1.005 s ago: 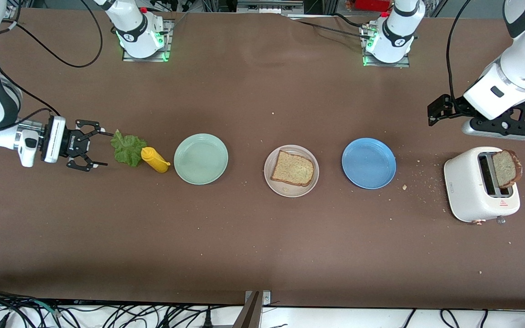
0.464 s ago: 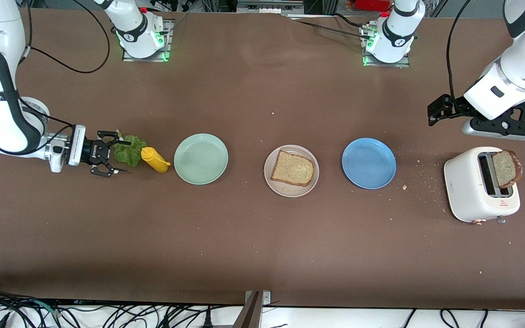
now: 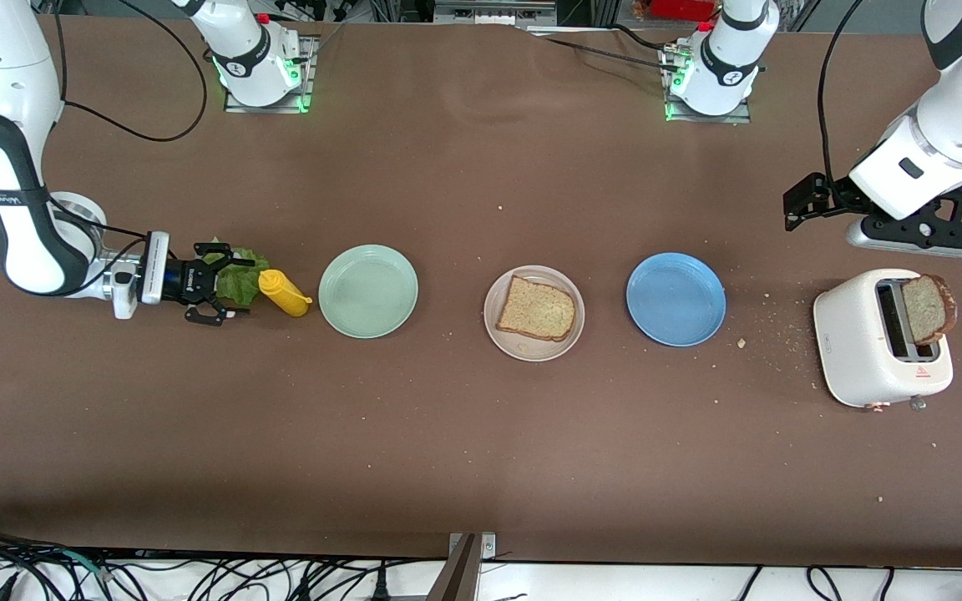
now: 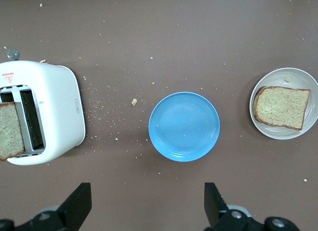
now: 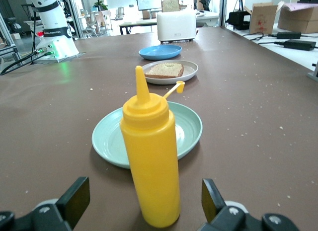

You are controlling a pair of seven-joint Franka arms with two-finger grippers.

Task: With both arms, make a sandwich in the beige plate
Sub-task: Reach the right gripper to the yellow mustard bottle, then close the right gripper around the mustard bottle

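right gripper [image 3: 218, 284] low at lettuce [image 3: 239, 277], jaws apart aimed at mustard, nothing clamped | mustard [image 3: 283, 293] just beside lettuce | green plate [image 3: 368, 291] bare | beige plate [image 3: 534, 313] mid-table holding one toast slice [image 3: 535, 308] | blue plate [image 3: 675, 299] bare | toaster [image 3: 880, 337] with second slice [image 3: 927, 308] sticking up | left gripper [image 4: 146, 206] waiting above toaster, jaws apart
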